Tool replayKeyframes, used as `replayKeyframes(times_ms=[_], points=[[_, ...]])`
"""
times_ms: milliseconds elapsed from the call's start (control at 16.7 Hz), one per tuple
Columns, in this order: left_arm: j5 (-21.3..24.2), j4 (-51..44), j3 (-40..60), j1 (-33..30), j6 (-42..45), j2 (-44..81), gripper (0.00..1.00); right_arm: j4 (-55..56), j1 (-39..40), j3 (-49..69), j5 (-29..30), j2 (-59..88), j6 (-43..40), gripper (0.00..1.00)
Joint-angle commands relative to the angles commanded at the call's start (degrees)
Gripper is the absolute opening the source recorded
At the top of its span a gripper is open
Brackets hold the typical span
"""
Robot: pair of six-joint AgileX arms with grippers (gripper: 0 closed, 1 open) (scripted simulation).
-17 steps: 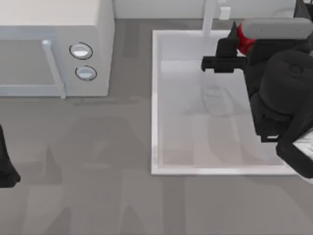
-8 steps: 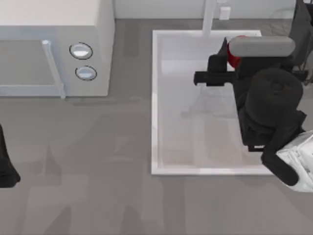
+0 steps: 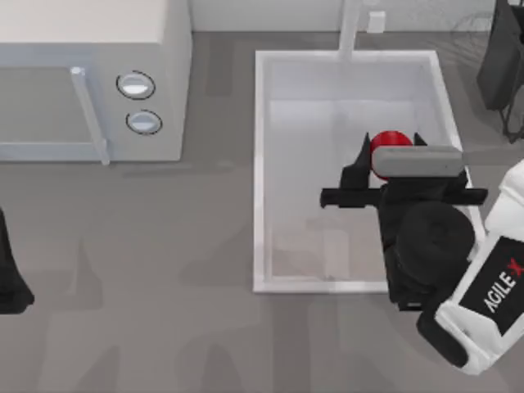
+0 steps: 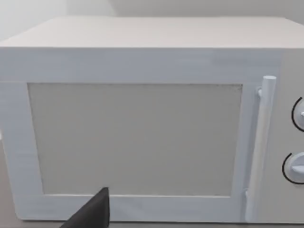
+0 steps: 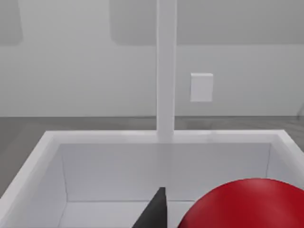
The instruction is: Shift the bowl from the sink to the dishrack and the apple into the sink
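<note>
The red apple [image 3: 386, 146] hangs over the right half of the white sink [image 3: 260, 172], with my right gripper [image 3: 391, 155] shut on it. In the right wrist view the apple [image 5: 247, 204] sits low in the picture beside one dark fingertip [image 5: 156, 211], with the sink's back wall [image 5: 142, 166] and the faucet post [image 5: 166, 71] beyond. The faucet post [image 3: 350, 29] stands at the sink's far rim. Thin grey wires of the dishrack [image 3: 475, 24] curve at the far right. The bowl is out of view. My left arm [image 3: 10, 278] is parked at the table's left edge.
A white microwave [image 3: 90, 82] with two dials and a bar handle takes up the far left; in the left wrist view its door [image 4: 133, 137] faces the camera. A solid black object [image 3: 501, 61] stands at the far right edge. Grey countertop lies between microwave and sink.
My right gripper has carried the apple from the sink's far right corner toward the near side, over the basin's right half. The left arm has not moved.
</note>
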Motion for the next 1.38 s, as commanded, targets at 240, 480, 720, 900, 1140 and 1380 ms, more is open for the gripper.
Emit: replayKeyframes(times_ms=[240, 480, 720, 900, 1140, 1380], points=[[0.0, 0.0, 0.0, 0.0, 0.0, 0.0, 1.00, 3.3, -0.1, -0.6, -0.1, 3.1, 0.1, 0.00], [0.0, 0.0, 0.0, 0.0, 0.0, 0.0, 1.00, 3.3, -0.1, -0.6, -0.1, 3.1, 0.1, 0.08], [0.0, 0.0, 0.0, 0.0, 0.0, 0.0, 1.00, 3.3, -0.1, -0.6, -0.1, 3.1, 0.1, 0.38], [0.0, 0.0, 0.0, 0.0, 0.0, 0.0, 1.00, 3.3, -0.1, -0.6, -0.1, 3.1, 0.1, 0.60], [0.0, 0.0, 0.0, 0.0, 0.0, 0.0, 1.00, 3.3, -0.1, -0.6, -0.1, 3.1, 0.1, 0.90], [0.0, 0.0, 0.0, 0.0, 0.0, 0.0, 1.00, 3.3, -0.1, -0.6, -0.1, 3.1, 0.1, 1.00]])
